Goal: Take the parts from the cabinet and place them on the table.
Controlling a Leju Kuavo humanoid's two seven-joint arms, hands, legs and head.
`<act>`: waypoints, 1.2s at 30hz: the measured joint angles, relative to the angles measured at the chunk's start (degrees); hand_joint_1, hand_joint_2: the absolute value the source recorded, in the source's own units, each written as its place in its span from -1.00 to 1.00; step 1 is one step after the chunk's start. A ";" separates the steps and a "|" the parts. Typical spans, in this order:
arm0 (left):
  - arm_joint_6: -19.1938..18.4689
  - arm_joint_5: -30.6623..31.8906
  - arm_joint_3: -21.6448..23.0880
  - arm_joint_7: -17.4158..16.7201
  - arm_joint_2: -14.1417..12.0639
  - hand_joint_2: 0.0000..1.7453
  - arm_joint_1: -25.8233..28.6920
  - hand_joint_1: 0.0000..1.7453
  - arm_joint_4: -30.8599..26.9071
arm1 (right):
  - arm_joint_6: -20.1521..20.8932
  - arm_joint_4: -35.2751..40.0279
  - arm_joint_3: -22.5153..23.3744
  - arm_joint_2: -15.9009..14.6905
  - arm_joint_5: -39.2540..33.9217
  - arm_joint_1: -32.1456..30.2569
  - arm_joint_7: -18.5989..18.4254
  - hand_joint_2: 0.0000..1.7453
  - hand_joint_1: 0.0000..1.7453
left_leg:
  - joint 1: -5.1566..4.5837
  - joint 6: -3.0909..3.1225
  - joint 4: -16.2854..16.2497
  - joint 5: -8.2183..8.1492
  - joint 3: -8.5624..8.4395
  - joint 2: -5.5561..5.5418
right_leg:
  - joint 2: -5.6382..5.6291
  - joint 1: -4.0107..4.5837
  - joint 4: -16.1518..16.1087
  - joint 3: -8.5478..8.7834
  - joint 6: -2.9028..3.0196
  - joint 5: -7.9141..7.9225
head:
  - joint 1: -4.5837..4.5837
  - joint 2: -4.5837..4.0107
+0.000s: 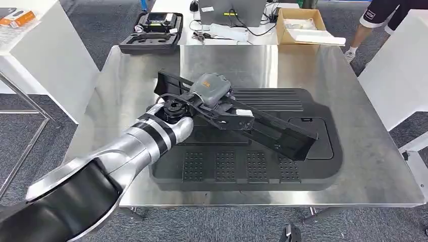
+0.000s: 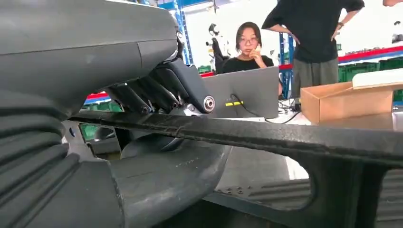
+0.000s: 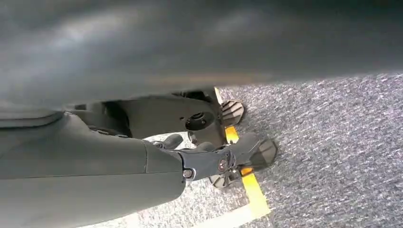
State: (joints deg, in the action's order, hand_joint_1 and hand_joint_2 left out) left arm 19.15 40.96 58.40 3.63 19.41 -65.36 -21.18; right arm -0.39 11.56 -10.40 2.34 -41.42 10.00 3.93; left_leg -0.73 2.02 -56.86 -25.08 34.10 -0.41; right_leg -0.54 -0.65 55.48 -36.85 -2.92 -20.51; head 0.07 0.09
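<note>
My left hand [image 1: 212, 93] grips a long black plastic part [image 1: 272, 131] near its middle and holds it slanted above the steel table [image 1: 363, 166]. The part's lower end hangs over a large flat black panel [image 1: 298, 98] lying on the table. In the left wrist view the part's edge [image 2: 285, 137] runs across the picture, with the fingers [image 2: 157, 90] above it and the thumb [image 2: 166, 175] under it. My right hand [image 3: 228, 156] hangs beside my body over grey carpet, fingers apart, holding nothing.
Behind the table stand a black tool case [image 1: 151, 33], a laptop [image 1: 232, 10] and a cardboard box [image 1: 298, 22]. White furniture flanks the table at left [image 1: 45, 55] and right [image 1: 398, 75]. One person [image 2: 247, 47] sits behind the laptop and another [image 2: 318, 42] stands there. A yellow floor line [image 3: 252, 190] runs under my right hand.
</note>
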 joint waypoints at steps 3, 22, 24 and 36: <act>-0.94 -0.04 0.90 -0.77 0.18 1.00 -0.33 1.00 0.00 | 0.20 0.00 0.02 0.22 -0.09 0.00 0.00 -1.00 -1.00 | 0.00 0.00 0.00 0.00 -0.08 -0.03 | 0.01 0.00 0.00 0.09 0.00 0.00 | 0.02 0.00; 1.57 -6.23 4.22 -1.81 0.31 1.00 -3.95 1.00 1.22 | 0.40 -0.02 0.46 0.92 -0.09 -0.67 -0.52 -1.00 -1.00 | 0.00 0.01 0.00 -0.01 -0.15 -0.02 | 0.00 0.00 0.00 0.17 -0.01 -0.01 | 0.00 0.00; 1.79 -6.47 4.35 -1.81 0.31 1.00 -4.28 1.00 1.44 | 0.48 -0.02 0.46 0.94 -0.07 -0.66 -0.55 -1.00 -1.00 | 0.00 0.01 0.00 -0.01 -0.15 -0.02 | 0.01 0.00 0.00 0.17 -0.01 -0.01 | 0.02 0.00; 2.42 -6.88 4.83 -1.73 0.31 1.00 -6.17 -1.00 3.19 | 0.57 -0.02 0.46 1.12 0.26 -0.66 -0.70 -1.00 -1.00 | 0.00 0.01 0.00 -0.01 -0.15 -0.02 | 0.01 0.00 0.00 0.18 -0.01 0.00 | 0.00 0.00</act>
State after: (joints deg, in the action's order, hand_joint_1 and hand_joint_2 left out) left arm 21.57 34.07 63.23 1.90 19.72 -71.52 -17.99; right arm 0.17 11.54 -9.94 3.45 -41.16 9.34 3.23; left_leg -0.73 2.03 -56.86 -25.08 33.96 -0.44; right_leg -0.53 -0.65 55.48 -36.68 -2.92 -20.51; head 0.07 0.09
